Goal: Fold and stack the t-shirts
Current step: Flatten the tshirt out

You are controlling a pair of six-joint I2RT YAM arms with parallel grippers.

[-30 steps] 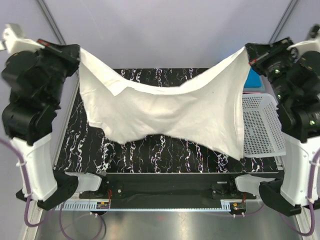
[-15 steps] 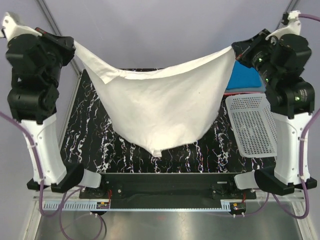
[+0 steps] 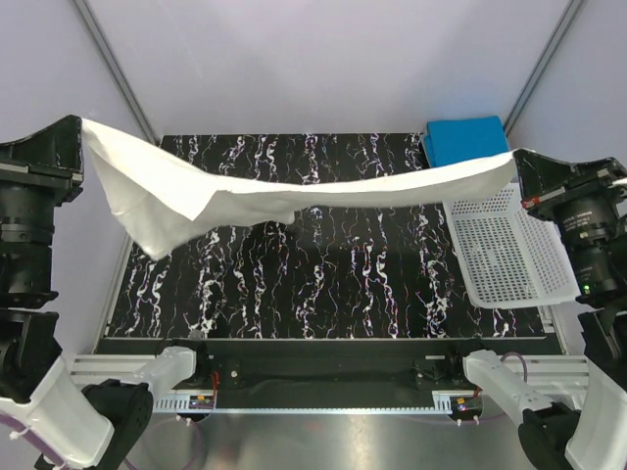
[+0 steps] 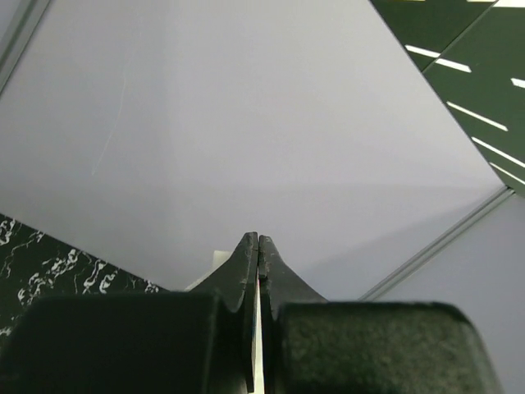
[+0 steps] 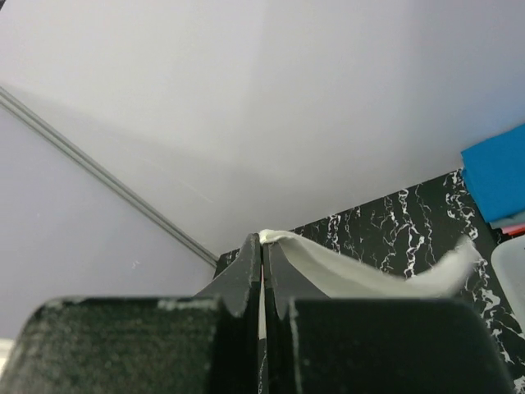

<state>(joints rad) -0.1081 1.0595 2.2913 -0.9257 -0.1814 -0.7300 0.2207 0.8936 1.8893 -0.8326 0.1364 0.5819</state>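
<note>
The white t-shirt [image 3: 294, 201] hangs stretched in a long band above the black marbled table [image 3: 323, 284], and one loose flap droops at the left [image 3: 157, 220]. My left gripper [image 3: 80, 132] is shut on its left end; the left wrist view shows only a white sliver of cloth [image 4: 257, 328] between the closed left gripper [image 4: 258, 238]. At the other end, my right gripper [image 3: 516, 166] is shut on the shirt. In the right wrist view, white cloth [image 5: 369, 275] runs out from the pinched right gripper [image 5: 262, 239]. A folded bright blue t-shirt [image 3: 468, 139] [image 5: 496, 172] lies at the back right corner.
A white plastic lattice basket [image 3: 509, 250] sits at the table's right edge, just in front of the blue shirt and under the right end of the stretched cloth. Pale walls and slanted metal frame bars [image 3: 113, 64] enclose the back and sides.
Both arms have swung outward and apart. The white shirt, which sagged in a deep pouch between them, is now pulled out into a nearly straight band across the table.
</note>
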